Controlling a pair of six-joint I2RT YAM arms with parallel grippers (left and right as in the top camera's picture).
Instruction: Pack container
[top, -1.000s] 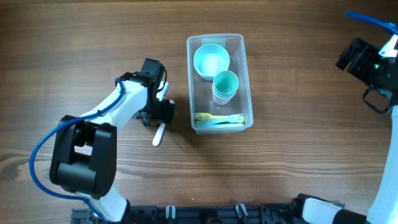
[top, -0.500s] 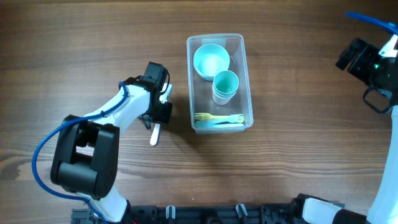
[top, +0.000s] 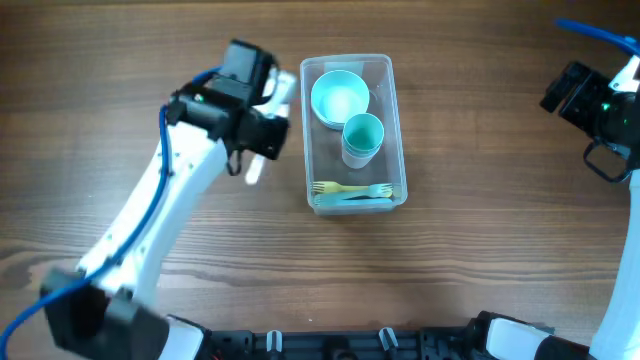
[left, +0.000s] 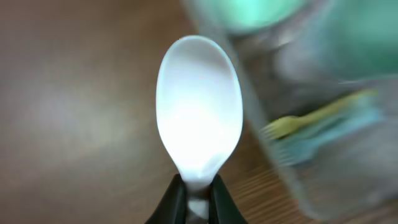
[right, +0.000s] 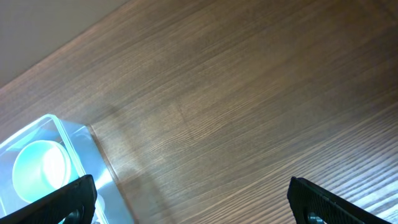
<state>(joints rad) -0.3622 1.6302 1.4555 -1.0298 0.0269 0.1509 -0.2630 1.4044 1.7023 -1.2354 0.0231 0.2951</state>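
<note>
My left gripper (left: 193, 200) is clenched on the handle of the white spoon (left: 198, 112), just left of the container (top: 392, 112) at the middle of the table (top: 480, 250), so I judge the step is bringing the spoon in. Next I must pass over the wall and lower it beside the forks (top: 352, 190), because the bowl (top: 340, 98) and cups (top: 362, 138) fill the rest. My right gripper (right: 193, 202) is spread open, well apart.

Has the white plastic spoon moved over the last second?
Yes. The spoon, in the left gripper, shifted up-frame, from the clear rectangular plastic container's lower-left corner to mid-wall.
</note>
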